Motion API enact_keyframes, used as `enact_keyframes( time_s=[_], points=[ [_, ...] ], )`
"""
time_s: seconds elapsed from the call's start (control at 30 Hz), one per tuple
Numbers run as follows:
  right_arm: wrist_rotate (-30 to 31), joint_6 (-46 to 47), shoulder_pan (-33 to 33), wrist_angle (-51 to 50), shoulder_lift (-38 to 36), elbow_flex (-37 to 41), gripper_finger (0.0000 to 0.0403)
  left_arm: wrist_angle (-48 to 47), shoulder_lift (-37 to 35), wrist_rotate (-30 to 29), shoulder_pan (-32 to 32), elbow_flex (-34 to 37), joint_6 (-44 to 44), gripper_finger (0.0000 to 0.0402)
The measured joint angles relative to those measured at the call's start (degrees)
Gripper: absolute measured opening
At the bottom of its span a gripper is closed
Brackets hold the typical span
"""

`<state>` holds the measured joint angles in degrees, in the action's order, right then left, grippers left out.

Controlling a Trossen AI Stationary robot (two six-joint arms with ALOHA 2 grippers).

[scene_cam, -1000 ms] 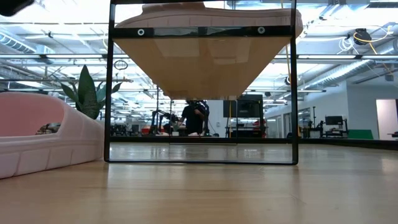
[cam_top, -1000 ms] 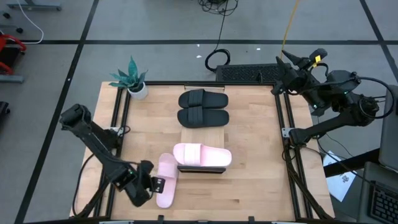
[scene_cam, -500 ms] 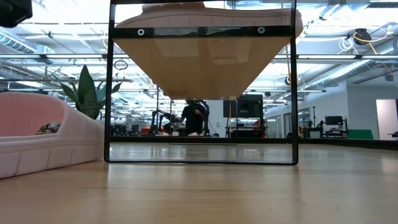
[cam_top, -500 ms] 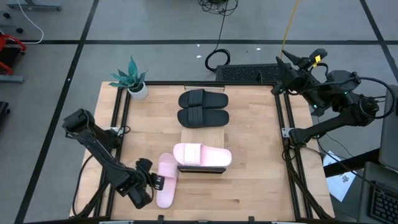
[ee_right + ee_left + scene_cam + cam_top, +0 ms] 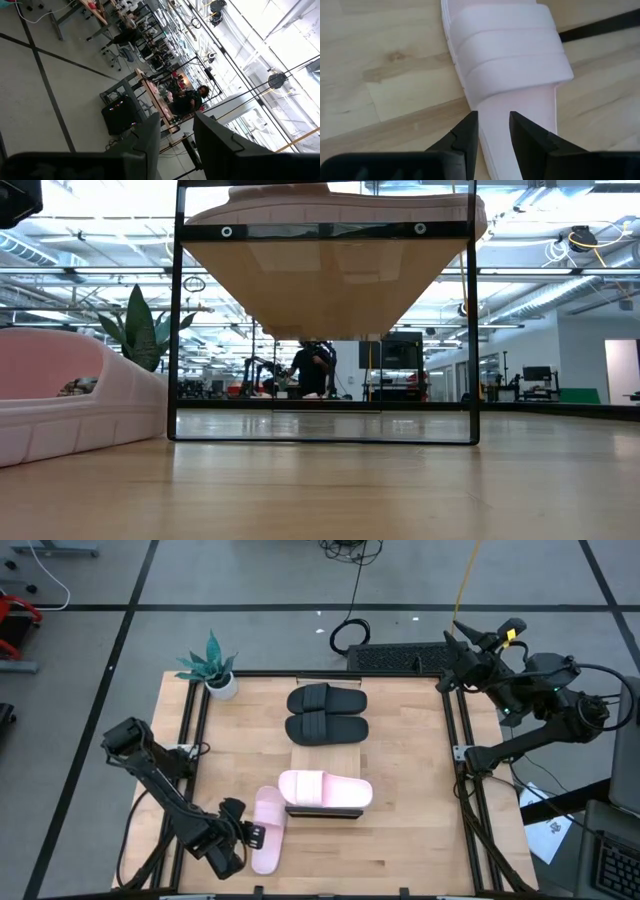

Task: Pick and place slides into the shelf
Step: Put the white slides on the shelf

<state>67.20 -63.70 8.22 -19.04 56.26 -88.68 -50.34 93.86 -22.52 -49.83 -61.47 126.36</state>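
left tool (image 5: pixel 492 131): fingers parted, hovering above a pale pink open-toe slide sandal with a wide ribbed strap (image 5: pixel 507 60); nothing lies between the fingers. sandal flat on the light wood worktop (image 5: pixel 400 830), near the front left. second pale pink slide (image 5: pixel 325 790): on top of the low wood-slat shelf with thin dark frame (image 5: pixel 322 811), just beside the first. two matte black slides (image 5: pixel 326 714): side by side, farther back. right tool (image 5: pixel 175 132): raised off the worktop's right rear corner, fingers apart, grasping nothing. small potted plant (image 5: pixel 213 666): back left corner.
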Motion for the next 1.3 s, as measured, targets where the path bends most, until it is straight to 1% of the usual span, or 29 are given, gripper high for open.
enact_keyframes(
  time_s=[0.43, 0.8, 0.9, 1.13, 1.3],
  points=[
    [0.0, 0.0, 0.0, 0.0, 0.3, 0.0, 0.0109, -3.0, -0.1, 0.0, 2.2, 0.0, -5.0, 0.0108],
    [0.0, 0.0, 0.0, 0.8, 0.3, 0.0, 0.0109, -3.2, -0.1, 0.2, 1.3, 0.0, -2.3, 0.0108],
    [0.0, 0.0, 0.0, 0.8, 0.3, 0.0, 0.0109, -2.8, -0.1, 1.2, 1.4, 0.0, -1.1, 0.0108],
    [0.0, 0.0, 0.0, 0.8, 0.3, 0.0, 0.0109, 1.1, -0.1, 1.8, 1.4, 0.0, -7.4, 0.0108],
    [0.0, 0.0, 0.0, 0.8, 0.3, 0.0, 0.0109, 1.0, -0.1, 1.9, 2.0, 0.0, -8.0, 0.0108]
  ],
)
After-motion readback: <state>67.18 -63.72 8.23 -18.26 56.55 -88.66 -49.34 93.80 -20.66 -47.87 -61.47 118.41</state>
